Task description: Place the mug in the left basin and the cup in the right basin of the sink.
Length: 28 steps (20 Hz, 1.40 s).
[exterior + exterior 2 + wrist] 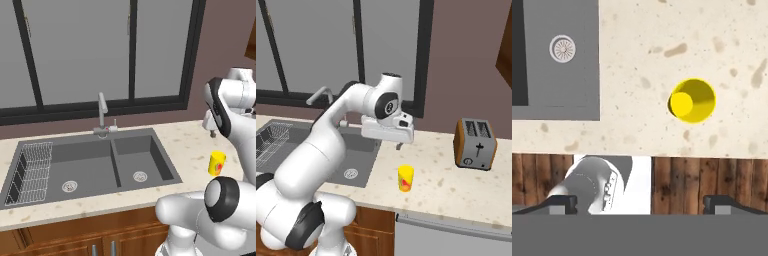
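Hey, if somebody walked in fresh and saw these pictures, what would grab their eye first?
Probably the small bright yellow cup, standing alone and upright on the speckled beige stone counter right of the dark grey double-basin sink. Next, the white arm's open tool, poised above the counter just behind the cup. A brown-sided silver toaster stands further right.

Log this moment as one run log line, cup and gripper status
stage: approaching cup | gripper: open, empty, above counter | cup: upright on counter, right of sink | right basin: empty
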Available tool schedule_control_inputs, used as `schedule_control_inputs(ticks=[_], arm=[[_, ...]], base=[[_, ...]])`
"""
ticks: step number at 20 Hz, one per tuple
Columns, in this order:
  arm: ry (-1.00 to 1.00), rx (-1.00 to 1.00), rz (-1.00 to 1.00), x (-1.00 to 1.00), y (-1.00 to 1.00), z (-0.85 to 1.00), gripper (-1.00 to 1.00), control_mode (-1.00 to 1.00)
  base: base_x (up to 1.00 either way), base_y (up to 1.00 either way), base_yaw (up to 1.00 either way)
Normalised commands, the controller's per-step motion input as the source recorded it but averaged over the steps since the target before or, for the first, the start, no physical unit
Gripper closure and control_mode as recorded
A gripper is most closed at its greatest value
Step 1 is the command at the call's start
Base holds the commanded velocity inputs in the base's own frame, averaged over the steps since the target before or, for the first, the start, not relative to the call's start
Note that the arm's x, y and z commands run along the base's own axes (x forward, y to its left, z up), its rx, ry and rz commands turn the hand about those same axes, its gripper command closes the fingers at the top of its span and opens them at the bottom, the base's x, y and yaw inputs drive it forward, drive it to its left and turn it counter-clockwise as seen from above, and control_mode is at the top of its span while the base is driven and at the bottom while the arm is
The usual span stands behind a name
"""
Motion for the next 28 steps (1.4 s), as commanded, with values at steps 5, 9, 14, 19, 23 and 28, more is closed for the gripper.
schedule_control_inputs(ticks=[5, 9, 14, 19, 23, 28], arm=[[-0.09, -0.02, 0.0, 0.0, -0.04, -0.33, -1.0, -1.0], [-0.04, -0.02, 0.0, 0.04, -0.02, -0.36, -1.0, -1.0], [-0.03, -0.01, 0.0, 0.02, -0.05, -0.33, -1.0, -1.0], [0.0, -0.01, 0.0, 0.07, -0.01, -0.26, -1.0, -1.0], [0.0, 0.0, 0.0, 0.14, -0.02, -0.23, -1.0, -1.0], [0.0, 0.0, 0.0, 0.2, -0.06, -0.23, -1.0, -1.0]], base=[[0.0, 0.0, 0.0], [0.0, 0.0, 0.0], [0.0, 0.0, 0.0], [0.0, 0.0, 0.0], [0.0, 0.0, 0.0], [0.0, 0.0, 0.0]])
